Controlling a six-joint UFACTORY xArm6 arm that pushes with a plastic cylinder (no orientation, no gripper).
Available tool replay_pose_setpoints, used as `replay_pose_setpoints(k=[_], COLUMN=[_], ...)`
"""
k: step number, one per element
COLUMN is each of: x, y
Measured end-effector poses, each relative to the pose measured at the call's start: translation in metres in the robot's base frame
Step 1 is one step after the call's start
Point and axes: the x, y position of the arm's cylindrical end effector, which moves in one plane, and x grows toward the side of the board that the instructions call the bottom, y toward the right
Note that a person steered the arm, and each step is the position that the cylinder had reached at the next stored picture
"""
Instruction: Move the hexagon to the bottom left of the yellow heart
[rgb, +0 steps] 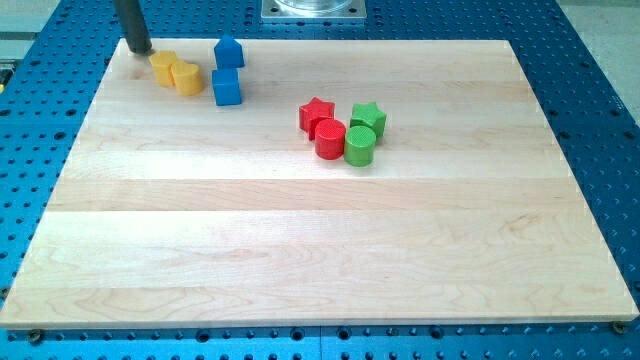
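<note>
My tip (139, 49) stood at the board's top-left corner, just left of the yellow hexagon (163, 67) | hexagon: squat, orange-yellow, apparently touching the yellow heart (187, 78) on its right | jaws: none fitted | blue blocks (227, 87) beyond.

Pale wooden board (320, 250) on blue perforated table (600, 110); even light.

Bright, even light (soft short shadows), sharp focus throughout.
</note>
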Motion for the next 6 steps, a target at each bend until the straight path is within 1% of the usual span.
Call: replay_pose_setpoints(k=[1, 2, 3, 4, 5, 6], x=[0.083, 0.057, 0.028, 0.016, -0.024, 0.011], y=[0.022, 0.042, -0.036, -0.046, 0.015, 0.041])
